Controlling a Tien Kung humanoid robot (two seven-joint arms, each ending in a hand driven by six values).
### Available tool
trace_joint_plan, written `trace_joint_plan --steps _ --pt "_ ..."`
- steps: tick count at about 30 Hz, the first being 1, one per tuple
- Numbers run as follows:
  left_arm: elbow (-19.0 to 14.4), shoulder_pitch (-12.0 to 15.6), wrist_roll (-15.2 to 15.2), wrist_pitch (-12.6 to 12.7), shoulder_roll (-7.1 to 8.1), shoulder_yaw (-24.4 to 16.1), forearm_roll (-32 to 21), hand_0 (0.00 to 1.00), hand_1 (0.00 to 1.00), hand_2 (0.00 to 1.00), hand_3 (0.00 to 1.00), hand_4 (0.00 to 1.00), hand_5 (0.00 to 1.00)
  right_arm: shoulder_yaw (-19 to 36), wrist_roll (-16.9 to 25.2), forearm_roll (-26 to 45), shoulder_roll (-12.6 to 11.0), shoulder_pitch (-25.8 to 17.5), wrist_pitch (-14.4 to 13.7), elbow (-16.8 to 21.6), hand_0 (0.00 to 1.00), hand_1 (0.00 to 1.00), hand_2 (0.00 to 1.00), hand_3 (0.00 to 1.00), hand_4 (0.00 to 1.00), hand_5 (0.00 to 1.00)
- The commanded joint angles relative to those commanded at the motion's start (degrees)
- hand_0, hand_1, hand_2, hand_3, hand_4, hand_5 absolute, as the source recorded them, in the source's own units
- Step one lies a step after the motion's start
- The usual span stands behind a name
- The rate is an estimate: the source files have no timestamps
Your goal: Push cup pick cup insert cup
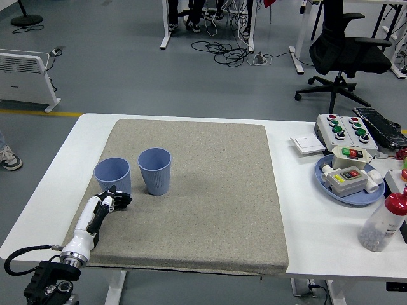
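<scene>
Two light blue cups stand upright on the grey mat (210, 190). One cup (112, 176) is at the left, and the other cup (154, 170) stands just right of it with a small gap between them. My left hand (112, 203) comes in from the lower left, its curled fingers against the near base of the left cup. It holds nothing. The right arm is out of view.
At the right on the white table (311, 222) are a blue plate (348, 181) with a switch box, a button box (346, 130), a white pad (308, 145) and a red-capped bottle (383, 223). A black office chair (346, 47) stands beyond the table.
</scene>
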Motion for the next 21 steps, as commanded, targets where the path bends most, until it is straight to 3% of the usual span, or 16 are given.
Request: trace_joint_plan --steps 21 --pt "9.33 -7.56 -1.63 0.36 -0.58 -0.47 0.48 0.644 0.618 0.553 0.490 0.549 0.998 -0.62 -0.05 0.24 -0.01 0.13 0.02 0.00 0.724 0.656 0.660 0.582 0.094 0.542"
